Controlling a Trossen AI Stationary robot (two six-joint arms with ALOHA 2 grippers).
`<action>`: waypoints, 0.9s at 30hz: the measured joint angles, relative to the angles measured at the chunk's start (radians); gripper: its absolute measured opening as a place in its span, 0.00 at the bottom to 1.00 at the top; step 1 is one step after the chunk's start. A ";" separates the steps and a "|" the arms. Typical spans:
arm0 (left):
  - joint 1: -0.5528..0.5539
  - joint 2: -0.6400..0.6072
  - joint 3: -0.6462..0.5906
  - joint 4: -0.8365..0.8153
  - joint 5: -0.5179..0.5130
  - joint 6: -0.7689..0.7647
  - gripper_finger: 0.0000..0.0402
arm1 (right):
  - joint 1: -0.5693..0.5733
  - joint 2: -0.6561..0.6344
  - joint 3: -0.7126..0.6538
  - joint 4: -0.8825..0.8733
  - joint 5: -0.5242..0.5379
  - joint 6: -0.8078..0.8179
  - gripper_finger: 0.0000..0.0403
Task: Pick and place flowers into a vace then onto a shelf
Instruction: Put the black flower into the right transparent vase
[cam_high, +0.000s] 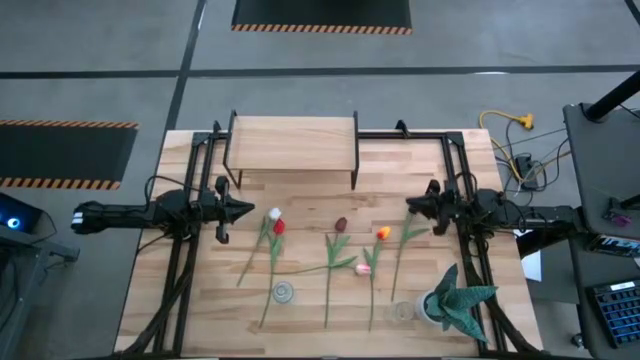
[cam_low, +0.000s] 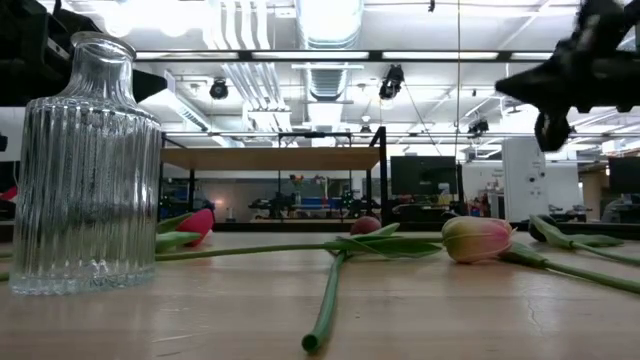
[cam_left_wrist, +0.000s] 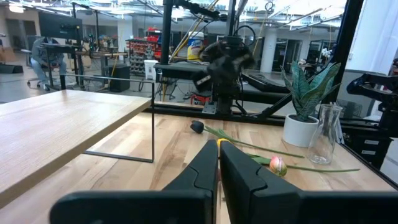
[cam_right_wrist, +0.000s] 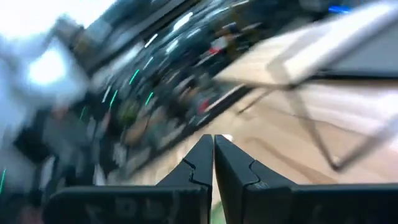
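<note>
The flowers (cam_high: 330, 255) lie loose on the table (cam_high: 200, 300) in a shallow fan, in front of the shelf (cam_high: 292, 140), which stands at the far edge. We note that nearly every stem runs near-to-far, heads toward the shelf and cut ends toward the near edge. The red tulip (cam_high: 278, 227) and the white tulip (cam_high: 274, 213) lie at the left of the fan; the orange-yellow tulip (cam_high: 382, 233) lies toward the right, with the maroon tulip (cam_high: 341, 224) between them and the pink tulip (cam_high: 364, 268) just nearer than the orange-yellow one.

The ribbed glass vase (cam_high: 283, 292) stands upright near the front edge, close to the cut ends of the left-hand stems; a second glass vessel (cam_high: 403, 311) stands beside the potted plant (cam_high: 455, 300) at front right.

The left gripper (cam_high: 247, 208) hovers above the table just beside the white and red heads, pointing inward across the stems, so we judge it the nearer arm for those two. Its fingers (cam_left_wrist: 205, 168) are pressed together and hold nothing. The right gripper (cam_high: 410, 206) mirrors it, near the orange-yellow head, likewise closed and empty.

We judge that either must open and descend crosswise onto a stem.
</note>
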 joint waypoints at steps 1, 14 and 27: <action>0.000 0.000 0.000 0.000 0.000 0.000 0.00 | 0.000 0.000 0.000 -0.006 0.076 0.093 0.02; 0.000 0.000 0.000 0.000 0.000 0.000 0.00 | 0.000 0.015 0.000 0.014 0.334 0.417 0.11; 0.000 0.000 0.000 0.000 0.000 0.000 0.00 | 0.000 0.208 0.019 0.330 0.227 0.393 0.42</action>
